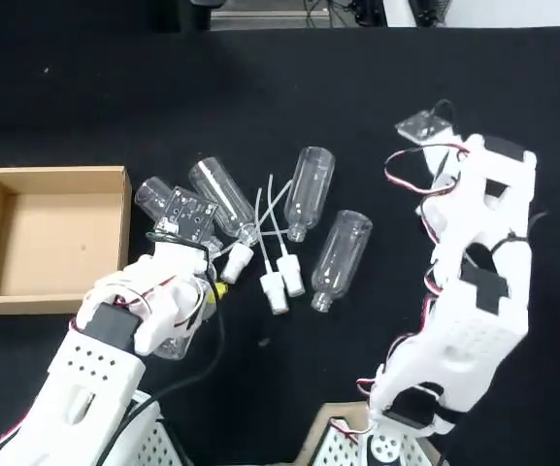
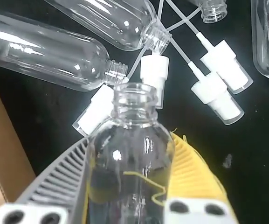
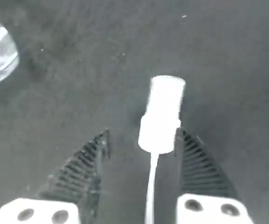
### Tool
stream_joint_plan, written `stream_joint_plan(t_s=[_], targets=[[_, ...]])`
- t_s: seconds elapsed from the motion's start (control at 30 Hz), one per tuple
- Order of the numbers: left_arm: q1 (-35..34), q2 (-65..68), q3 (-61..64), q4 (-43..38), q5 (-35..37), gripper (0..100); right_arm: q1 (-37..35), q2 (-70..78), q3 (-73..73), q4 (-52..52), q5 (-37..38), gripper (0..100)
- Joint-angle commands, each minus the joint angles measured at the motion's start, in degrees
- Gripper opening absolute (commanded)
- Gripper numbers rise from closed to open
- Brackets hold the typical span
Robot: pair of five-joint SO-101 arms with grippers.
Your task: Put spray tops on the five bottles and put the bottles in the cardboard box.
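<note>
My left gripper (image 2: pixel 132 140) is shut on a clear open-necked bottle (image 2: pixel 134 154), whose neck points at a loose white spray top (image 2: pixel 154 77). In the high view this gripper (image 1: pixel 207 283) sits just right of the cardboard box (image 1: pixel 51 238), at the near edge of the pile. Other clear bottles lie there: one (image 1: pixel 221 197), another (image 1: pixel 309 189), a third and a fourth (image 1: pixel 341 254), with spray tops (image 1: pixel 278 289) between them. My right gripper (image 3: pixel 141 140) is open low over the black cloth. A white spray top (image 3: pixel 161 114) lies between its fingers, against one finger (image 3: pixel 195 161).
The box is open and empty, at the table's left side. The right arm (image 1: pixel 474 282) is stretched out at the right, beside the pile. Black cloth covers the table, with bare room at the back and between the pile and the right arm.
</note>
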Motion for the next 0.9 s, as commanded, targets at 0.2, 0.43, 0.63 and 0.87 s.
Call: stream_joint_plan(t_s=[0.2, 0.43, 0.63, 0.87], targets=[[0.75, -1.23, -0.75, -1.14, 0.62, 3, 0.35, 5.76, -8.75, -4.04, 0.26, 6.0], [0.92, -1.23, -0.66, -2.64, 0.62, 3, -0.26, -7.08, -13.32, 7.74, -5.36, 1.0], [6.55, -1.23, -0.57, -14.15, 0.62, 3, -4.40, -26.77, -16.48, 14.42, -20.75, 1.1], [8.40, -1.23, 4.88, -37.98, 0.62, 3, -14.07, -42.33, -16.92, 16.70, -36.57, 1.1]])
